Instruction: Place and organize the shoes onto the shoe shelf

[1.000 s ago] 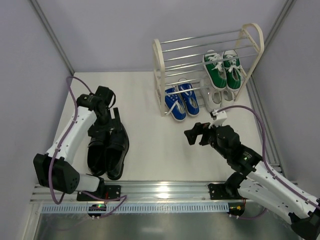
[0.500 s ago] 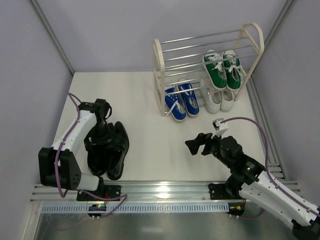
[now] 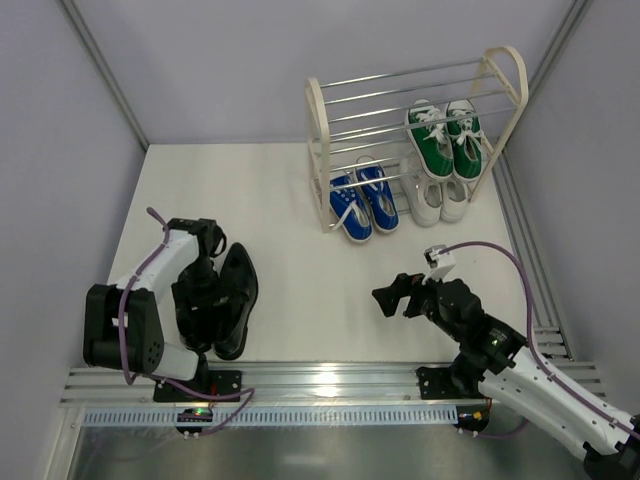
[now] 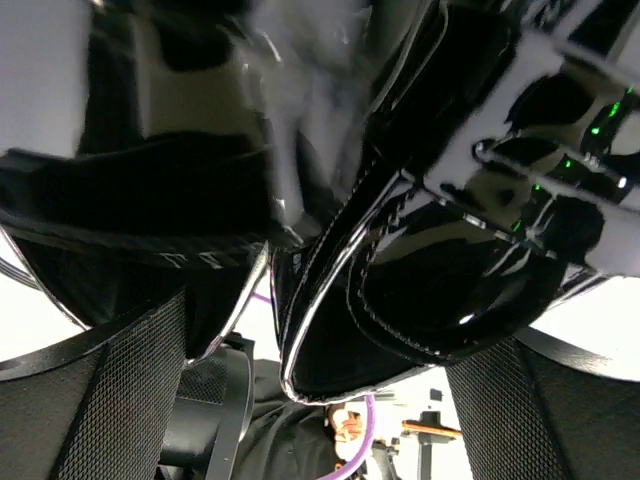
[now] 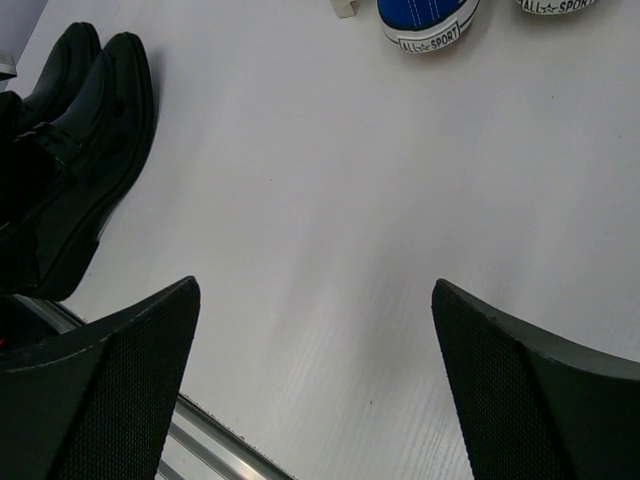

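At eight o'clock I see my left gripper [image 4: 318,335], jaws spread wide, over the glossy black leather shoes [image 3: 238,285]; at one o'clock the cream-sided chrome-rod shoe shelf [image 3: 317,150] holds blue sneakers [image 3: 362,202], white sneakers [image 3: 436,198] and green sneakers [image 3: 447,140]; at five o'clock my right gripper [image 5: 315,290] hangs empty, jaws apart

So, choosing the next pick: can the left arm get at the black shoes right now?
Probably yes. The left gripper hangs open directly over the black shoes, which fill its wrist view between the fingers; nothing lies in between.
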`<action>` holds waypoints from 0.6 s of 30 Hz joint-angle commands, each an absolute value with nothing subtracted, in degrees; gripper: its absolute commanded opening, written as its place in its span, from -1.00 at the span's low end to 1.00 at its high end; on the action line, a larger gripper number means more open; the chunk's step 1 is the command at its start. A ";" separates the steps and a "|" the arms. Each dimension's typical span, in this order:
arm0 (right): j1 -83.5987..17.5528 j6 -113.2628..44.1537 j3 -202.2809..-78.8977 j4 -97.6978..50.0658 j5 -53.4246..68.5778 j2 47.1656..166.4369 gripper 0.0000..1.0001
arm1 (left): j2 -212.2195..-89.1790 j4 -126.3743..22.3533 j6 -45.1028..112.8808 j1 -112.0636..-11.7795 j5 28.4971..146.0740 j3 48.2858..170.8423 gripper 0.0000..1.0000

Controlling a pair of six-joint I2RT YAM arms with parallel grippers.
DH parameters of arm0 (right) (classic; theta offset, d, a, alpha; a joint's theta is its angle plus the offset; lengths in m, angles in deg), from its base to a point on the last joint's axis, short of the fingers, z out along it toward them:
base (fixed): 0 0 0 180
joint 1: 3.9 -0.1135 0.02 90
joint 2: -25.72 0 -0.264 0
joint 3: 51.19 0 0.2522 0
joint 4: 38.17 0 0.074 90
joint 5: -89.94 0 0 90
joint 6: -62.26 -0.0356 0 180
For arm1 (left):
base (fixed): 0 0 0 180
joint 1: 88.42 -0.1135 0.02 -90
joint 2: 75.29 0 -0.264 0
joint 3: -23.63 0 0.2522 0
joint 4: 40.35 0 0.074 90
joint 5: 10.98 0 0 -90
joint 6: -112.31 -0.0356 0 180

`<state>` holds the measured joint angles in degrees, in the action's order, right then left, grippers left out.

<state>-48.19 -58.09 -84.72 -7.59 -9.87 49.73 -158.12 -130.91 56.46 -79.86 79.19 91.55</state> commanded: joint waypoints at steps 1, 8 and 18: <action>-48.54 -58.85 -84.12 -10.08 -9.91 50.85 0.94 | -154.40 -137.79 56.85 -80.16 82.36 91.36 0.91; -48.54 -58.68 -84.82 -11.31 -8.85 53.76 0.82 | -154.84 -136.29 55.18 -79.90 87.98 89.87 -0.22; -48.54 -58.24 -86.31 -8.68 -10.60 53.67 0.76 | -150.71 -132.44 55.09 -78.49 96.76 87.58 -1.00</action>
